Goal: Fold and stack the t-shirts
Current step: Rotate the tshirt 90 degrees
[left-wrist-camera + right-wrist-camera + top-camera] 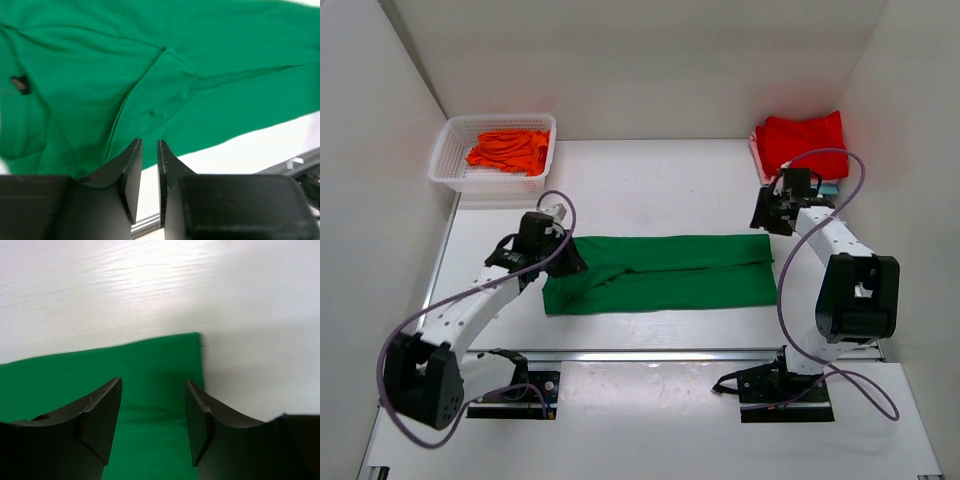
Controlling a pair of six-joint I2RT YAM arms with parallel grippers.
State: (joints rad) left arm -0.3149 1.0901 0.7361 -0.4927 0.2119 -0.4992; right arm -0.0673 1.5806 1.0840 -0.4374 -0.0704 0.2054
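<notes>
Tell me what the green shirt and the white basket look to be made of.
Green shirt: soft matte cloth, possibly cotton; it creases and lies folded flat. White basket: probably rigid moulded plastic with a smooth finish, going by its even lattice walls.

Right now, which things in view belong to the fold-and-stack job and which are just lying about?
Job: green t-shirt, folded lengthwise, centre; orange t-shirt, crumpled, far left; red t-shirt topping the far-right stack; pink t-shirt and teal t-shirt edges beneath.
Lying about: white lattice basket.
</notes>
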